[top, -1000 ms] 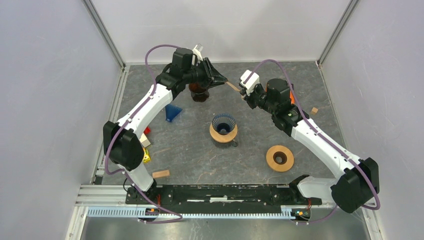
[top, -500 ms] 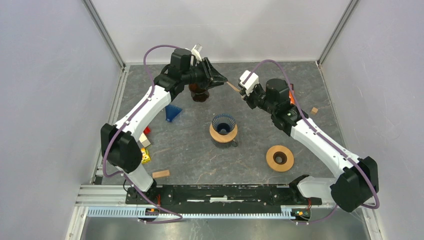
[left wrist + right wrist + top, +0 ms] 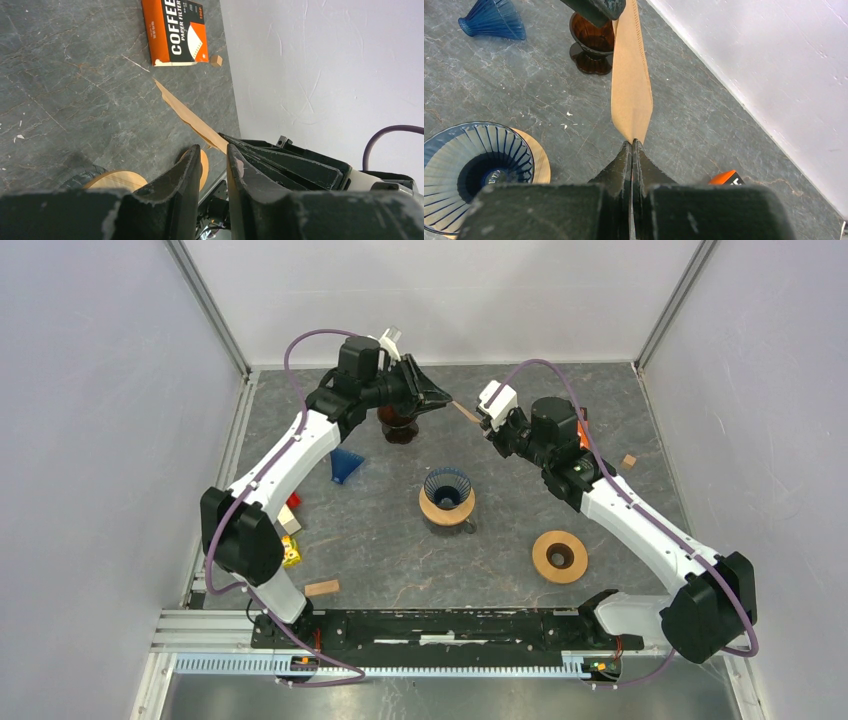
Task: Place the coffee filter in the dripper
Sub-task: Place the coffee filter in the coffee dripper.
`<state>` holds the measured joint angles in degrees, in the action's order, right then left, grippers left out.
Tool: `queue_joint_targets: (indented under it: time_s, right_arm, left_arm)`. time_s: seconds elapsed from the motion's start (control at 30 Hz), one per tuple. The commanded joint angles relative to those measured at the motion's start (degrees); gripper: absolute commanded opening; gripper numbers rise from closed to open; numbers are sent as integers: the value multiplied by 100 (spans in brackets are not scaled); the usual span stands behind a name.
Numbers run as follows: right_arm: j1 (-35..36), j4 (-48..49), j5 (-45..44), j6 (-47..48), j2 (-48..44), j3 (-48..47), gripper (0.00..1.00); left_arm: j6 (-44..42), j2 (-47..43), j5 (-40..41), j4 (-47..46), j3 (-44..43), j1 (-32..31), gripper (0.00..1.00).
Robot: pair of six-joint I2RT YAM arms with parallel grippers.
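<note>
The dripper (image 3: pixel 447 488) sits mid-frame in the top view. Beyond it, at upper centre, the right gripper (image 3: pixel 632 145) pinches the coffee filter (image 3: pixel 630 85) tight by one tip. The left gripper (image 3: pixel 214 151), jaws narrowly apart, straddles the other end, grip unclear.

a grey, stone-patterned surface (image 3: pixel 400 540) is closed in by plain white walls (image 3: pixel 450 300), with a metal rail (image 3: pixel 400 665) along its near edge. a brown glass vessel (image 3: pixel 400 430) stands upright toward the far side. a small blue cone (image 3: pixel 346 466) lies on its side near it, to the left. a flat wooden ring (image 3: pixel 540 556) sits on the right half, well apart from both. an orange box (image 3: pixel 175 30) printed "coffee paper filter" lies flat by the right wall, a small wooden cube (image 3: pixel 216 60) just beside its corner. along the left edge lie a red piece (image 3: pixel 294 502), a pale block (image 3: pixel 290 523), a yellow piece (image 3: pixel 292 555) and a wooden block (image 3: pixel 322 588).
</note>
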<state>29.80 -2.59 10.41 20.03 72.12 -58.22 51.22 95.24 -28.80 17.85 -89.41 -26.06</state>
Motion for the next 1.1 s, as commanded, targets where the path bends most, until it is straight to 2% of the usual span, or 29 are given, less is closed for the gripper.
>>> queue_joint_targets:
  time_s: [0.0, 0.2, 0.67, 1.07]
  right_arm:
    - [23, 207, -17, 62, -20, 54, 0]
    - [26, 211, -6, 62, -14, 50, 0]
    - [26, 197, 6, 62, 18, 30, 0]
    - [19, 189, 27, 53, 37, 17, 0]
  left_arm:
    - [177, -85, -122, -238, -23, 58, 33]
    - [230, -27, -163, -279, -25, 66, 30]
    - [340, 76, -225, -369, -16, 66, 31]
    - [357, 92, -256, -396, 30, 61, 20]
